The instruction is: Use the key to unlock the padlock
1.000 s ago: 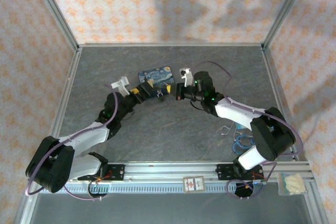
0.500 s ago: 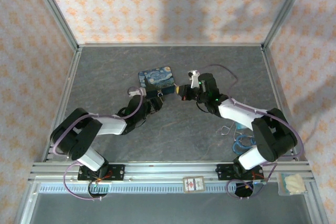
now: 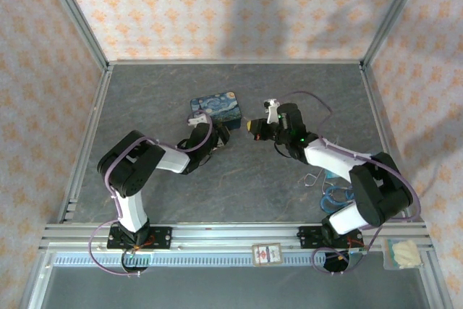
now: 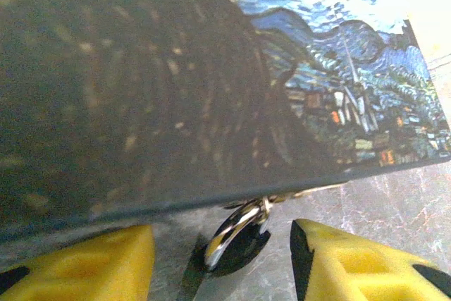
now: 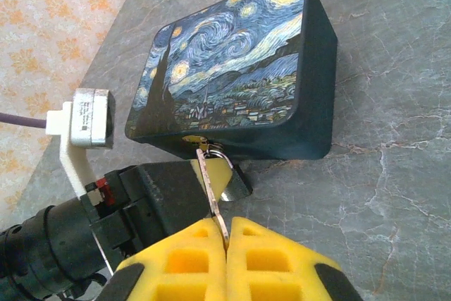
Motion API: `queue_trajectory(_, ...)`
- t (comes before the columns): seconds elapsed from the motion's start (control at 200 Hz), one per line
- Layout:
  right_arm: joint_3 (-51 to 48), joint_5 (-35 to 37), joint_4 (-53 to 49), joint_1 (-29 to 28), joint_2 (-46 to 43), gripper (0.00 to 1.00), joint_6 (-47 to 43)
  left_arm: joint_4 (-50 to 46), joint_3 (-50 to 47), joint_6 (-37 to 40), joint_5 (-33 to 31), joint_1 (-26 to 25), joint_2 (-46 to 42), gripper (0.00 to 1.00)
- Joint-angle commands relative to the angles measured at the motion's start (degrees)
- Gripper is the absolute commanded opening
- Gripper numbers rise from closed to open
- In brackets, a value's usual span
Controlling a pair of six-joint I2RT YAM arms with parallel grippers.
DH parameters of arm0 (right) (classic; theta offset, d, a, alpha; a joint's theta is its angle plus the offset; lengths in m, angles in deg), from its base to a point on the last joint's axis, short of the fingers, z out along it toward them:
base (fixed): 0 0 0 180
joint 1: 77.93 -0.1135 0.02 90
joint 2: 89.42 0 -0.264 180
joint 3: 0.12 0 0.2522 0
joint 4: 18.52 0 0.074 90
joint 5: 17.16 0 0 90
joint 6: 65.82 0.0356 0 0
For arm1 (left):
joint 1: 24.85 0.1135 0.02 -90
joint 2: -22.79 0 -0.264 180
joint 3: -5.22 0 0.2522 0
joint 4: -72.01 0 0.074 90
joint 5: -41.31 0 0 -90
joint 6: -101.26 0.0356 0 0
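Right gripper (image 5: 227,230) is pinched tight on the key (image 5: 213,192), a thin, stiff, slippery sliver that is best held flat by its head. It points at the padlock (image 4: 238,234), tiny and light, hanging at the near edge of the box (image 5: 232,68), which sits nearer the far edge of the tabletop (image 5: 394,174). Left gripper (image 4: 222,236) has its fingers spread either side of the padlock, and I'd say it'll swing unless its body gets clamped.

The padlock (image 5: 237,181), small and silvery, hangs by its thin shackle from the near edge of the box (image 5: 232,68), around the middle of the desk (image 3: 289,92). The key (image 5: 211,188), a thin sliver, points up alongside it, its lower end pinched in the right pincer (image 5: 227,229).
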Motion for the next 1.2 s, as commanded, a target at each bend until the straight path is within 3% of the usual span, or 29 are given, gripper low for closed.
queue_trajectory(0.0, -0.64, 0.99, 2.07, 0.49, -1.63, 0.0, 0.25, 1.26, 0.94, -1.46, -0.55, -0.01, 2.76, 0.51)
queue_trajectory(0.135, -0.73, 0.74, 2.45, 0.59, -1.05, 0.0, 0.41, 1.22, 1.7, -1.73, -0.49, 0.0, 3.71, 0.49)
queue_trajectory(0.37, -1.24, 0.82, 3.36, 0.97, -0.29, 0.0, 0.9, 0.97, 3.23, -2.1, 1.51, 0.12, 6.46, 0.29)
queue_trajectory(0.465, -1.65, 0.75, 3.56, 1.16, -0.05, 0.0, 1.04, 1.84, 2.83, -2.25, 2.37, 0.41, 6.13, 0.26)
queue_trajectory(0.751, -2.87, -4.62, 4.98, 2.3, 2.61, 0.0, 2.85, 11.78, -0.55, -11.78, 14.3, 4.49, 4.44, 0.0)
queue_trajectory(0.971, -9.4, -13.52, 21.2, 2.33, 6.95, 0.0, 14.7, 25.44, -3.82, -24.25, 22.45, 7.28, 4.37, 0.0)
queue_trajectory(1.196, -12.28, -17.73, 33.59, 1.5, 11.12, 0.0, 22.07, 32.69, -4.55, -29.8, 25.43, 7.58, 4.41, 0.0)
